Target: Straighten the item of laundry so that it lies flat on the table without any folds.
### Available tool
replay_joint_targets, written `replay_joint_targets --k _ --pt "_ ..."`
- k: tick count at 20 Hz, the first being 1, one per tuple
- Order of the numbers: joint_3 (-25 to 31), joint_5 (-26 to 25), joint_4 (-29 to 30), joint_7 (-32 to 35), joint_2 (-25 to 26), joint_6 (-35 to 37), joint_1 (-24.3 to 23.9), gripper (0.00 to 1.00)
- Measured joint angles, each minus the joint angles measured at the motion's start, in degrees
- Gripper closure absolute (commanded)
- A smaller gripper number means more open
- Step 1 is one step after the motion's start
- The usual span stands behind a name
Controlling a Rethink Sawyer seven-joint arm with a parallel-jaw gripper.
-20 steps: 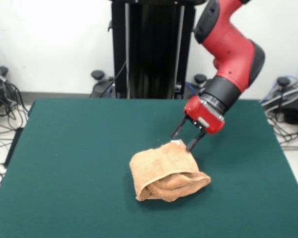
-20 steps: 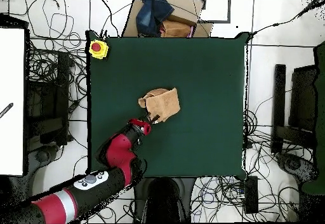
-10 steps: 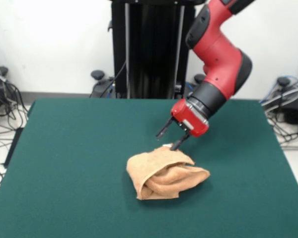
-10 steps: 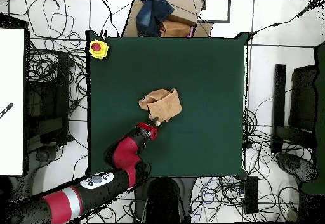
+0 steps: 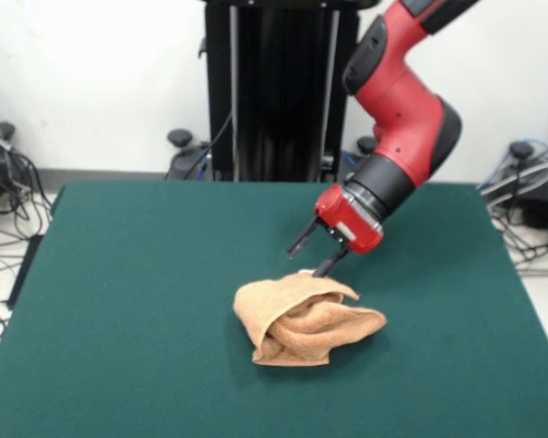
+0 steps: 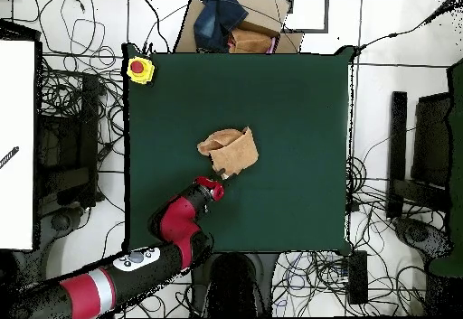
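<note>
Towel (image 5: 303, 319) first: you have it bunched in a loose, rolled heap near the middle of the table (image 5: 128, 292), with a top flap draped over a thicker roll underneath and an open fold facing the camera in the front view. From overhead the towel (image 6: 230, 150) reads as a small tan lump, roughly at the centre of the green table (image 6: 289, 107), well apart from every edge.

Your gripper (image 5: 312, 255) hangs tilted at the far edge of the heap, its two dark fingers (image 5: 301, 241) spread apart with a clear gap between them. One fingertip sits right at the towel's back rim, beside a small white tag; you cannot tell from either view whether it actually touches the cloth. Nothing is pinched between the fingers. Overhead, the gripper (image 6: 220, 173) sits just at the towel's lower edge, with the red arm (image 6: 176, 220) running off towards the lower left.

You also have a yellow box with a red button (image 6: 138, 69) on one table corner, well away from the towel, and cardboard boxes (image 6: 244, 22) beyond the table's top edge in the overhead view.
</note>
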Motion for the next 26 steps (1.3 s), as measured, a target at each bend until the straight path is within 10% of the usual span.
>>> replay_joint_targets --k 26 --pt "1.3 6.1 0.0 0.0 -1.6 0.0 3.4 0.00"
